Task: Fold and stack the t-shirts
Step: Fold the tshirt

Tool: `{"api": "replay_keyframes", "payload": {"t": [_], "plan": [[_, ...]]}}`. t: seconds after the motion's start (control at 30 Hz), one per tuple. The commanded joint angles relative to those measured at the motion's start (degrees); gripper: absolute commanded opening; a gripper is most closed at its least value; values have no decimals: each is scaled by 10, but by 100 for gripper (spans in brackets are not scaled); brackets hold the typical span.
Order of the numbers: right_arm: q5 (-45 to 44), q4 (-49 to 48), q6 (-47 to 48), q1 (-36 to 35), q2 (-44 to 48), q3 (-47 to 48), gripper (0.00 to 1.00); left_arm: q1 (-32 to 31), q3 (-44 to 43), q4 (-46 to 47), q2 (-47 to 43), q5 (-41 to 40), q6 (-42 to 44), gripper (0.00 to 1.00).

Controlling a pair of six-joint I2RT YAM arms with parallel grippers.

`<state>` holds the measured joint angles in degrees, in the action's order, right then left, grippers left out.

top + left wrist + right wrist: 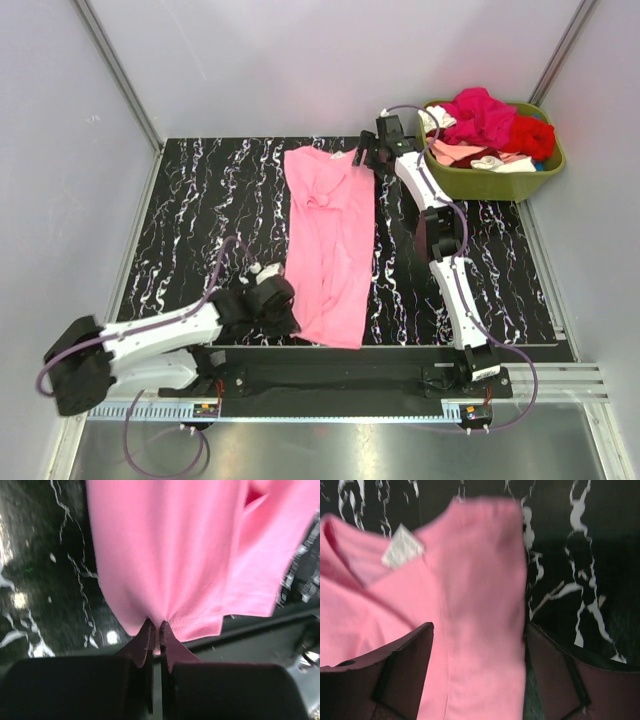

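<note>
On the black, white-veined table [200, 200], 1 medium pink t-shirt [330, 240] lies lengthwise as a long strip, collar at the far end and hem at the near edge.

Writing: 1 small white neck label [402, 551] sits inside the collar. Its print is too blurred to read.

Left gripper [155, 630]: jaws closed together, pinching the hem close to its near left corner. The cloth puckers toward the pinch point.

Right gripper [479, 630]: jaws spread wide, straddling the far right shoulder of the pink t-shirt. 1 finger [410, 670] sits over the cloth, the other over bare table just beside the cloth's edge. Nothing is clamped between them. I cannot tell whether either finger touches the cloth.

At the far right corner stands 1 olive-green tub [490, 185], well apart from the pink t-shirt and just beside the right arm. It holds a heap of t-shirts [485, 115]: magenta on top, red at the right, pale pink and white toward the left rim.
</note>
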<state>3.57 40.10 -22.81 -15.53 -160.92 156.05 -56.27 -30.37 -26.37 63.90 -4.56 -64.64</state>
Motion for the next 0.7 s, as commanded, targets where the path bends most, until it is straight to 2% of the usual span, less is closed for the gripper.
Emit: {"api": "replay_keyframes", "payload": {"t": [0.0,0.1,0.13,0.17,0.2,0.23,0.3,0.43,0.47,0.6,0.67], "plan": [[-19,-84,-14,7,-33,26,83,-16,14,-86,-70,-6,-50,0],[-12,-115,-25,9,-38,33,84,-16,26,-97,-115,3,-66,0],[-14,-119,-26,10,-37,32,86,-16,26,-100,-121,3,-69,7],[-9,-123,-29,11,-33,27,87,-16,25,-111,-127,2,-69,17],[-7,-128,-29,12,-29,22,89,-16,22,-115,-126,1,-70,36],[-3,-126,-29,12,-25,19,95,-16,20,-119,-120,-2,-70,47],[4,-117,-16,12,3,-1,99,-16,7,-123,-102,-3,-66,67],[-10,-114,8,12,110,-101,100,-16,-45,-147,-84,-27,-38,78],[-20,-117,9,12,164,-151,100,-16,-55,-163,-84,-34,-32,79],[-17,-100,-7,11,282,-273,100,8,-103,-186,-84,-64,8,82],[22,-93,-28,10,330,-342,100,44,-113,-174,-84,-56,43,81]]}}
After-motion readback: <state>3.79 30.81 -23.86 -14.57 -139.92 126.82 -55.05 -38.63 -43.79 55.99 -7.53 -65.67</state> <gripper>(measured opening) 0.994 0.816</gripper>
